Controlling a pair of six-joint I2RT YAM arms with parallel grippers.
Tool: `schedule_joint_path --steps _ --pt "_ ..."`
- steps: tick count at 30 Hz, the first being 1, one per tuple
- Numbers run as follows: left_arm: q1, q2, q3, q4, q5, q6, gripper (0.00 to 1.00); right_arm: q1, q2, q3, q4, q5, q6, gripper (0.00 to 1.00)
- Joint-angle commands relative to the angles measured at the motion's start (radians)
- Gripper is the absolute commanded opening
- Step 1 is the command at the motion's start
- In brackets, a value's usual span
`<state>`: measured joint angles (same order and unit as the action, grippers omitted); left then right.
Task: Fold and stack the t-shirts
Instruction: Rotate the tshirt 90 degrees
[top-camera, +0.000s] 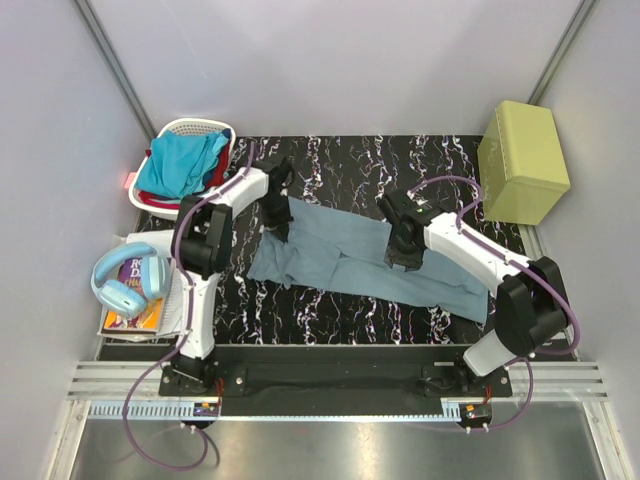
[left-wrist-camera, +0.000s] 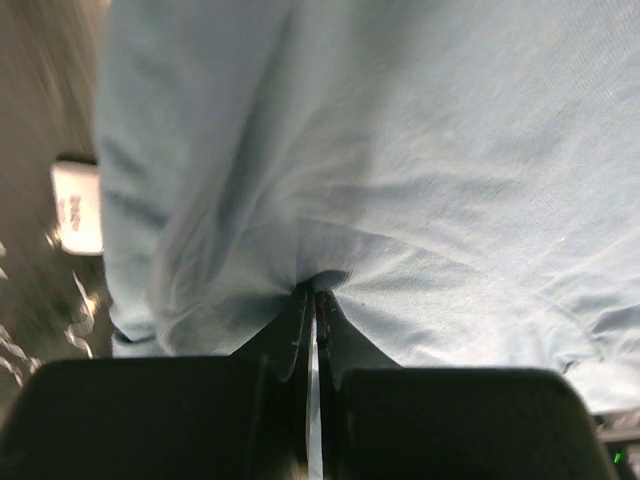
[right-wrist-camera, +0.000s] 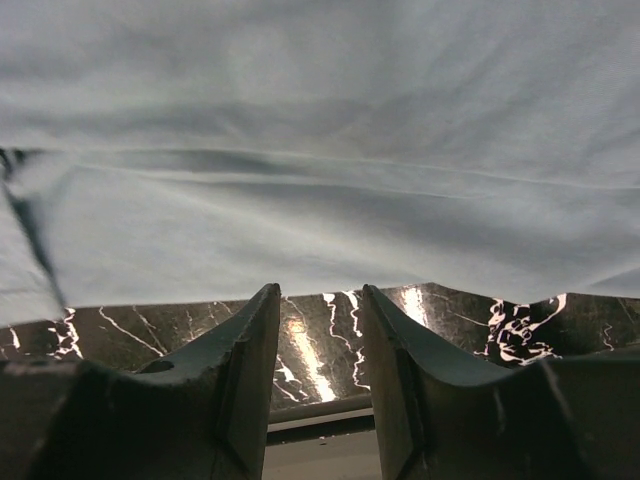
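Observation:
A muted grey-blue pair of trousers lies spread across the black marbled table. My left gripper is at its far left corner and is shut on a pinch of that cloth, which bunches at the closed tips. My right gripper stands over the trousers' right half. In the right wrist view it is open with only bare table between its fingers, and the trousers' edge lies just ahead of the tips. A turquoise t-shirt and a red one are in the basket.
The white laundry basket stands at the back left. Blue headphones rest on a book at the left edge. A yellow-green box sits at the back right. A small white label lies beside the held cloth.

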<state>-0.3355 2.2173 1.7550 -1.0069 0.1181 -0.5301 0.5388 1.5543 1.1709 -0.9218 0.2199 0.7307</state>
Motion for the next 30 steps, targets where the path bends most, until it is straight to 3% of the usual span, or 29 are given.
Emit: schedule_joint_path --steps 1,8,12,17,30 --pt "0.026 0.099 0.162 0.058 -0.087 0.016 0.0 -0.016 -0.042 -0.014 -0.026 0.041 0.001 0.46" --pt "0.029 0.229 0.417 -0.038 -0.086 0.024 0.0 -0.091 -0.025 -0.057 -0.052 0.081 -0.014 0.46" --pt "0.039 0.255 0.48 -0.059 -0.08 0.027 0.0 -0.253 -0.013 -0.077 -0.014 0.052 -0.048 0.47" --pt "0.046 0.257 0.471 -0.062 -0.069 0.035 0.0 -0.384 0.061 -0.022 0.004 0.01 -0.07 0.47" --pt "0.046 0.214 0.385 -0.042 -0.055 0.038 0.0 -0.389 0.188 -0.039 0.063 -0.007 -0.017 0.45"
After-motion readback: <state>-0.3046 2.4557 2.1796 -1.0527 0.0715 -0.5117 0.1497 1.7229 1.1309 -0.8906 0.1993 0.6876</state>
